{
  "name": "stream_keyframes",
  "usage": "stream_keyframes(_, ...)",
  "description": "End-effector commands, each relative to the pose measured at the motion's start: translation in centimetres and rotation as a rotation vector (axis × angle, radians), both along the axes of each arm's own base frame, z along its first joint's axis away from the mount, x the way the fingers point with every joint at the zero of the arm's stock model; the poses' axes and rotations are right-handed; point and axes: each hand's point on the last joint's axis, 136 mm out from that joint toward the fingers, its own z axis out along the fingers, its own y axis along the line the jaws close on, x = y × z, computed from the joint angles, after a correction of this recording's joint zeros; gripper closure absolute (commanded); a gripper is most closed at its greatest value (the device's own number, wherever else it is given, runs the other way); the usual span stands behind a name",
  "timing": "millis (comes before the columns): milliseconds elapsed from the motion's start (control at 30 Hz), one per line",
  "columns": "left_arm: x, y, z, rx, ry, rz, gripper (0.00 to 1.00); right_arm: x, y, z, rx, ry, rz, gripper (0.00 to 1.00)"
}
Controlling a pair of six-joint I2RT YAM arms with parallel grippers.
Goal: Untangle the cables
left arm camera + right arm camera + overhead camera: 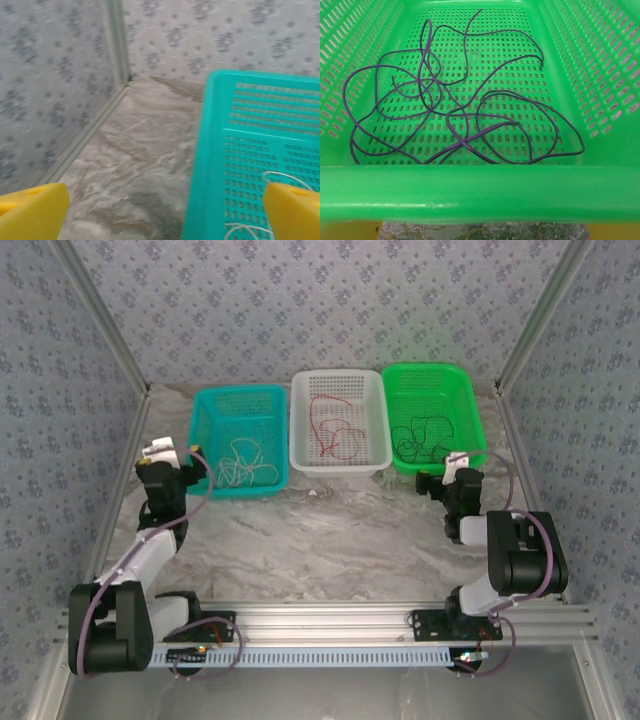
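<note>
Three baskets stand in a row at the back. The teal basket (238, 440) holds a white cable (245, 462), the white basket (340, 420) a red cable (335, 435), and the green basket (433, 418) a dark cable (425, 437). My left gripper (190, 465) is open by the teal basket's left front corner. Its yellow fingertips (32, 212) are wide apart around (162, 220), with the teal rim (205, 150) and a bit of white cable (280, 173) ahead. My right gripper (432, 480) is open just before the green rim (480, 192). The dark cable (465, 140) lies loosely looped inside.
Patterned walls and aluminium posts (100, 330) enclose the marble tabletop (320, 540). A wall corner with its post (117, 45) lies ahead of the left gripper. A metal rail (330, 625) carrying both arm bases runs along the near edge.
</note>
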Motion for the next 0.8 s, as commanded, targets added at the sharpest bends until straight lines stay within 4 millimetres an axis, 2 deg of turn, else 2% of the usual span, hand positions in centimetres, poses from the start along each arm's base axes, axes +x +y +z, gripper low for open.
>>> stream_keyframes(0, -2.1, 4.2, -2.1, -0.025, 0.071, 0.237, 0.0, 0.7, -0.1, 0.6, 0.0, -0.015, 0.004, 0.0)
stream_keyframes(133, -2.8, 7.7, -5.2, -0.174, 0.092, 0.329, 0.01, 0.7, -0.1, 0.6, 0.001, -0.017, 0.004, 0.0)
stream_keyframes(233, -2.1, 8.4, -6.6, -0.199, 0.124, 0.316, 0.03, 0.7, -0.1, 0.6, 0.002, -0.015, 0.004, 0.0)
stream_keyframes(400, -1.2, 7.7, -8.2, -0.202, 0.155, 0.255, 0.04, 0.7, -0.1, 0.5, 0.001, -0.014, 0.004, 0.0)
stream_keyframes(500, -1.0, 7.2, -8.2, -0.2, 0.156, 0.222, 0.03, 0.7, 0.0, 0.6, 0.0, -0.016, 0.005, 0.0)
stream_keyframes(600, 0.0, 6.0, -8.3, -0.197, 0.17, 0.137, 0.04, 0.7, -0.1, 0.6, 0.001, -0.015, 0.004, 0.0)
stream_keyframes(767, 1.4, 2.6, -8.2, -0.18, 0.185, -0.057, 0.06, 0.7, -0.1, 0.6, 0.001, -0.015, 0.005, 0.0)
